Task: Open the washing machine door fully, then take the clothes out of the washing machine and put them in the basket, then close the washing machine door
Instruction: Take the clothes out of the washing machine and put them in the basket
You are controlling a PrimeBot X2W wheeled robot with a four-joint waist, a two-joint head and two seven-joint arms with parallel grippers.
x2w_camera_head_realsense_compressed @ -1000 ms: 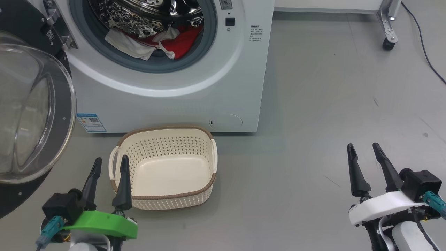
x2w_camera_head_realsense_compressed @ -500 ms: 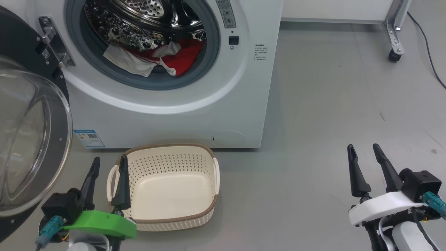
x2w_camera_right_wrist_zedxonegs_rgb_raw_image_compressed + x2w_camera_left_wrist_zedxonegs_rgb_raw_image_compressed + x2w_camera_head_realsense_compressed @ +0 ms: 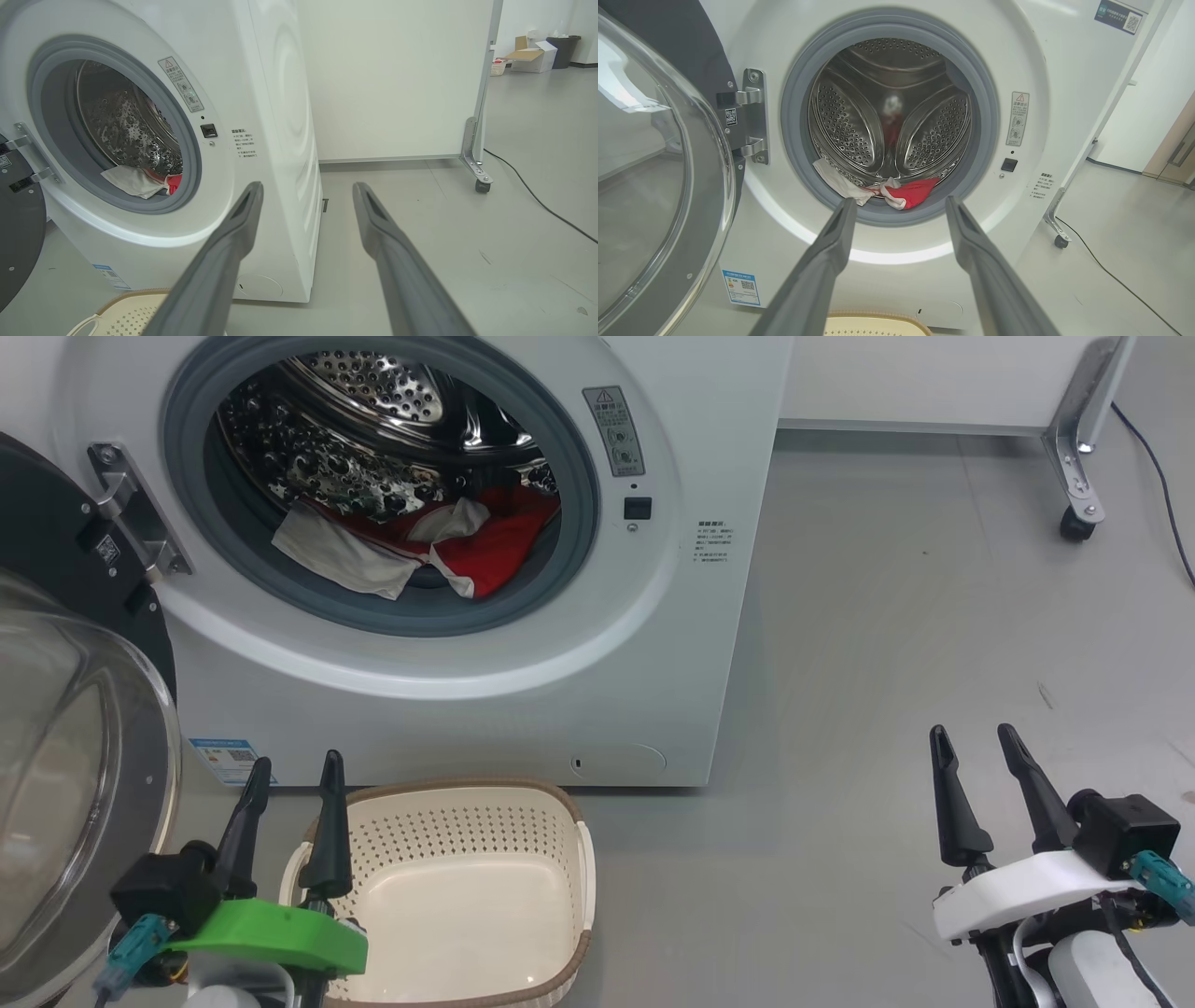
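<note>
The white washing machine (image 3: 597, 644) stands before me with its door (image 3: 75, 784) swung wide to the left, glass bowl bulging toward me. In the steel drum lie the clothes (image 3: 420, 546), a white piece beside red ones; the left wrist view has these clothes (image 3: 887, 191) straight ahead. The cream basket (image 3: 467, 896) sits on the floor below the machine front. My left gripper (image 3: 294, 775) hangs open at the basket's left rim, nothing between its fingers. My right gripper (image 3: 971, 742) stands open and empty over bare floor at the lower right.
A white panel on a metal foot with a caster (image 3: 1078, 527) stands at the back right, a black cable (image 3: 1167, 495) trailing past it. Grey floor (image 3: 887, 635) stretches to the right of the machine. A blue label (image 3: 224, 758) marks the machine's lower left.
I have driven forward, so machine and basket sit lower in the picture and more of the drum shows. Both grippers hold the same open pose.
</note>
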